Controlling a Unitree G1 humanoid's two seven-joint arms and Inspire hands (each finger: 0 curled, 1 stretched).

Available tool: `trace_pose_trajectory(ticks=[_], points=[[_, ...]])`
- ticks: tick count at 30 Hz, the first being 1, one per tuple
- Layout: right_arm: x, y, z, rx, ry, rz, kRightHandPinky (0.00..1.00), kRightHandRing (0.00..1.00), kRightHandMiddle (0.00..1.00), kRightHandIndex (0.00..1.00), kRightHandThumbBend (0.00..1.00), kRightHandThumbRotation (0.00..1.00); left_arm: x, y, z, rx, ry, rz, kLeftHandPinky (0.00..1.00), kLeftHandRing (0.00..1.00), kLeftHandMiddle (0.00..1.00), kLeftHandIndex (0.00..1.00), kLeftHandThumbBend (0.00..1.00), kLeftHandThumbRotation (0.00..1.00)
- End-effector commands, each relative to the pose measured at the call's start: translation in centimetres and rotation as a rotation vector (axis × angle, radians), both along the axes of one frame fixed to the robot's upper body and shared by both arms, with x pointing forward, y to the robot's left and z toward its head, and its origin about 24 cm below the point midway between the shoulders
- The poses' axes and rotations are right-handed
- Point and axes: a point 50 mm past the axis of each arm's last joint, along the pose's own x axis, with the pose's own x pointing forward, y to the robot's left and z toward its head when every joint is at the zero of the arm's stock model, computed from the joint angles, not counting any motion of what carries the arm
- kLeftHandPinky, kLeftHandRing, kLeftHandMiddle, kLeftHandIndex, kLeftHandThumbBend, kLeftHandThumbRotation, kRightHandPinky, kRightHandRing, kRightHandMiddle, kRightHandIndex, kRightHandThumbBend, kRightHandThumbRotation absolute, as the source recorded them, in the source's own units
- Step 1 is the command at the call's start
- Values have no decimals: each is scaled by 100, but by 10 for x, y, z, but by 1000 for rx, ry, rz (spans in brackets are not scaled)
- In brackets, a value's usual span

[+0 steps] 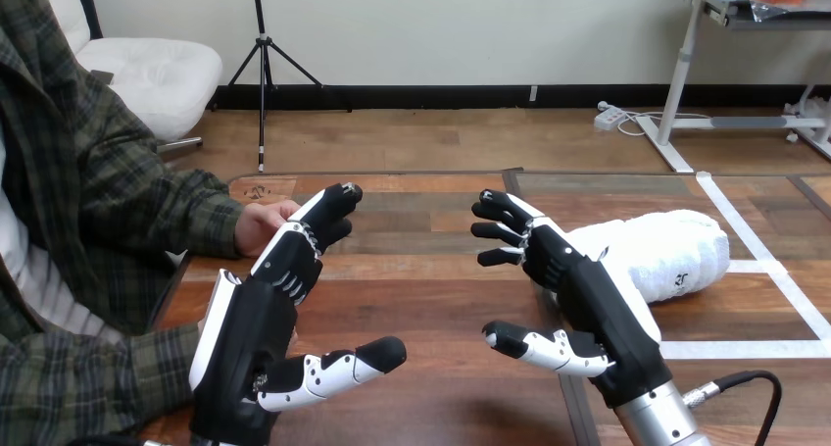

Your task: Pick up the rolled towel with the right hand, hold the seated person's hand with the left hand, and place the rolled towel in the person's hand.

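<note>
We see the right hand (pixel 598 304) raised over the table (pixel 421 299), its fingers spread and only loosely bent and its thumb held apart from them; it grips nothing. The rolled towel (pixel 666 255) lies on the table just behind this hand and to its right (the hand's back covers the roll's near end, so we cannot tell whether the two touch). The left hand (pixel 257 333) is likewise unclenched. Its fingers reach forward nearly straight and close together, and its thumb sticks out sideways toward the right hand. The person's hand (pixel 261 226), loosely closed, rests at the table's edge just to the left of the left hand's fingers. The two stand very near each other, but the left hand's fingers are not curled round it. The two robot hands are well apart, with bare table between them.
</note>
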Motion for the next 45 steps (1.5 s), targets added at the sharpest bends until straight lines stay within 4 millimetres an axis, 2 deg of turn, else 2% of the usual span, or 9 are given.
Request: trace_pose_trajectory(ticks=[1,4,14,25,37,45], points=[[24,-9,30,-52,-119,3,73,84,88,89,100,55,12,-6,18,-10,-91,-26,89,91,88,86,100,35],[32,-23,38,-126,-122,-1,74,87,89,89,100,56,11,-7,18,-5,-92,-31,90,92,89,86,100,35],[45,-49,57,-258,-130,-17,79,88,88,90,100,57,10,-11,19,-4,-89,-43,92,93,89,87,100,36],[58,-80,86,-494,-133,-18,86,92,91,93,100,57,7,-14,18,-2,-99,-44,93,93,89,86,100,35],[66,-95,110,-630,-150,-17,92,96,92,94,100,50,4,-17,17,8,-102,-27,91,92,88,85,100,38],[68,-100,124,-711,-175,-3,94,98,94,95,100,49,3,-18,16,16,-105,-29,89,92,89,85,100,39]])
